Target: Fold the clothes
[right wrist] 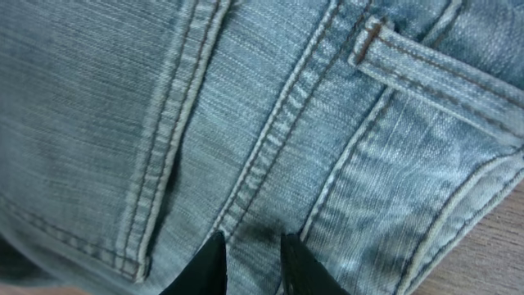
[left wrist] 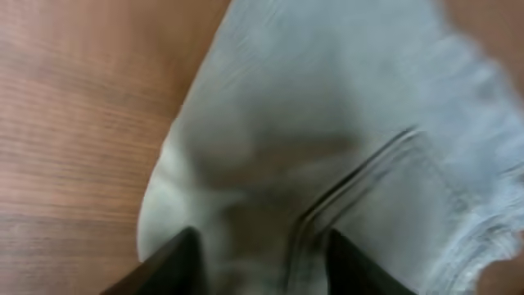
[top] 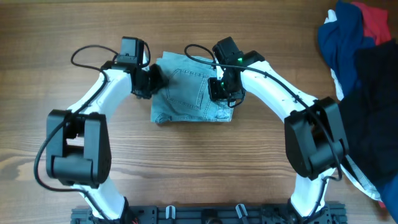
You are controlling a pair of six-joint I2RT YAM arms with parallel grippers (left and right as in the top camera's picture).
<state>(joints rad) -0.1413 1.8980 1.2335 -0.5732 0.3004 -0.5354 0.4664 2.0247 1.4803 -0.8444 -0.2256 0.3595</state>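
Note:
The light blue denim shorts (top: 186, 93) lie folded in a compact rectangle at the table's middle, a stitched back pocket facing up. My left gripper (top: 151, 81) is at the shorts' left edge. In the left wrist view its fingers (left wrist: 260, 266) are about half open with pale denim (left wrist: 327, 123) between and under them. My right gripper (top: 221, 88) is on the shorts' right part. In the right wrist view its fingers (right wrist: 250, 262) are close together, just above the denim, holding nothing.
A pile of dark navy, red and white garments (top: 351, 31) and a black garment (top: 376, 99) lies at the right edge of the wooden table (top: 205, 162). The arm bases stand along the front edge.

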